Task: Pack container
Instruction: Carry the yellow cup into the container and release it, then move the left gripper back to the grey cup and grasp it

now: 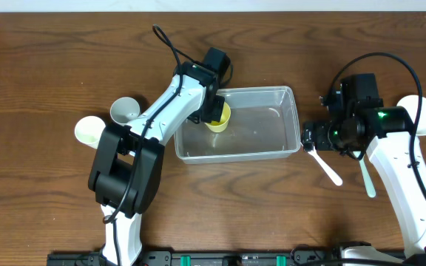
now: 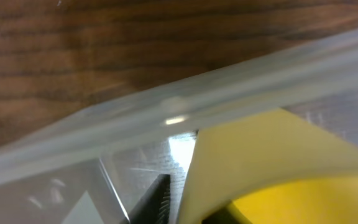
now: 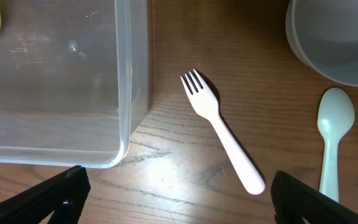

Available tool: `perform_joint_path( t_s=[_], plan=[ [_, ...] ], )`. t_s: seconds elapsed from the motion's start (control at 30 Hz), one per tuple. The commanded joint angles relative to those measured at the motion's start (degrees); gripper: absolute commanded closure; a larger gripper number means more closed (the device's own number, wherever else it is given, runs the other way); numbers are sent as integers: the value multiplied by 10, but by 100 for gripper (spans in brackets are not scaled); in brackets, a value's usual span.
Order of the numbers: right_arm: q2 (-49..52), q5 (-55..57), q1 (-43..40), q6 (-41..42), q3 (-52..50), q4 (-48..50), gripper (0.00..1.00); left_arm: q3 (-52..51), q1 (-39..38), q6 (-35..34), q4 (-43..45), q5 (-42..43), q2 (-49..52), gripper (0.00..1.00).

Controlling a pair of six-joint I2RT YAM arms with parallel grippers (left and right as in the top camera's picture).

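The clear plastic container (image 1: 257,90) lies at the table's middle. My left gripper (image 1: 213,111) is opening around the wall of a yellow cup (image 1: 219,120) and letting it go inside the container's far left corner. In the left wrist view the cup (image 2: 278,162) fills the lower right, behind the container's rim (image 2: 166,112), with one finger outside the cup wall and one inside (image 2: 191,208). My right gripper (image 1: 313,138) is open and empty beside the container's right end (image 3: 129,93), its fingers wide apart (image 3: 179,199) just short of a white fork (image 3: 222,130).
The white fork (image 1: 324,164) and a pale green spoon (image 1: 366,177) lie right of the container. A white bowl (image 1: 424,114) stands at the far right. A white cup (image 1: 124,111) and a cream cup (image 1: 89,131) stand at the left.
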Motion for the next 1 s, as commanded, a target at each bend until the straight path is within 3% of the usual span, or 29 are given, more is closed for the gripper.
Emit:
perform_joint_path(
  t_s=[0.0,0.13,0.47,0.63,0.83,0.97],
  plan=[
    [0,-4,-7,-6,3,-1,5,10,3,-10,-8,-16,3,57],
    [0,-4,-7,-6,3,-1,5,10,3,-10,-19,-16,-8,41],
    [0,-4,-7,-6,3,-1,5,10,3,2,-59,-18,-164,39],
    [0,-4,-7,-6,3,-1,4,10,11,3,-80,-112,-280,24],
    [0,-4,-7,-6,3,-1,4,8,107,1,-110,-128,-320,21],
    [0,-4,-7,-6,3,-1,4,-3,172,2,-110,-77,-285,21]
  ],
)
